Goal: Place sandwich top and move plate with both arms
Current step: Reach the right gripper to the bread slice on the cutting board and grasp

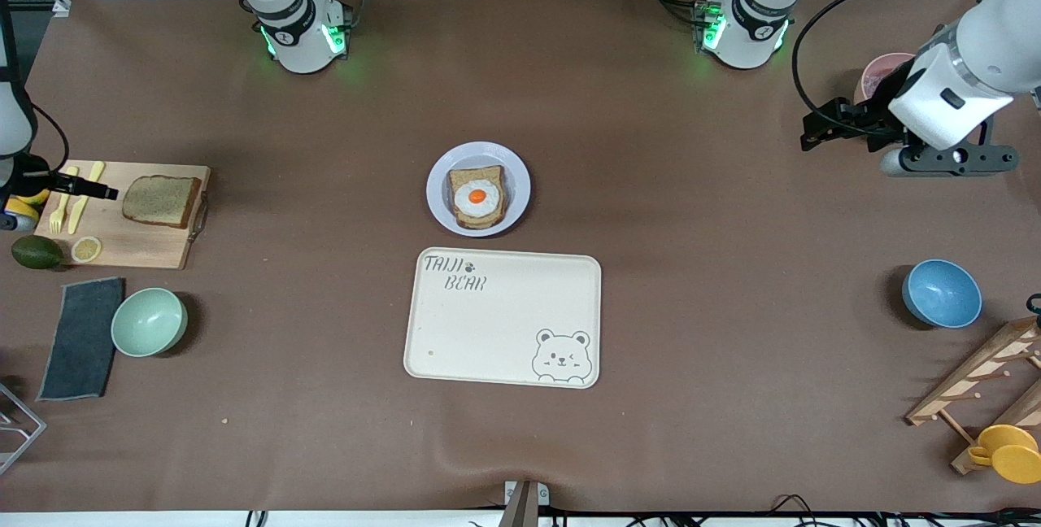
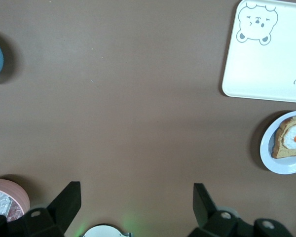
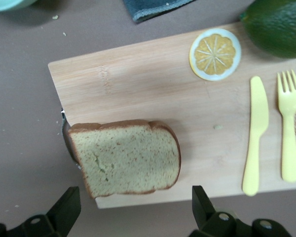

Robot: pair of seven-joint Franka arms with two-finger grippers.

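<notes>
Sandwich top [image 1: 162,201]: flat on wooden cutting board [image 1: 154,246] at the right arm's end of the counter [image 1: 325,429], beside yellow knife [image 3: 254,136] and fork [image 3: 289,126]; right pincer [image 3: 133,207] over board's edge, fingers spread, nothing held. Plate [image 1: 516,200]: mid-counter, bearing bread slice with fried egg [image 1: 476,197], just farther from the front camera than cream bear tray [image 1: 504,332]. Left pincer [image 2: 135,202]: released, empty, waiting above bare counter near pink container [image 2: 7,202].

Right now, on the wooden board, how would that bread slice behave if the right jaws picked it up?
The sandwich top looks thin and flat, so probably light. Its speckled crumb suggests it may flex or dent. Lying flat on the cutting board, it likely needs an edge grasp.
</notes>
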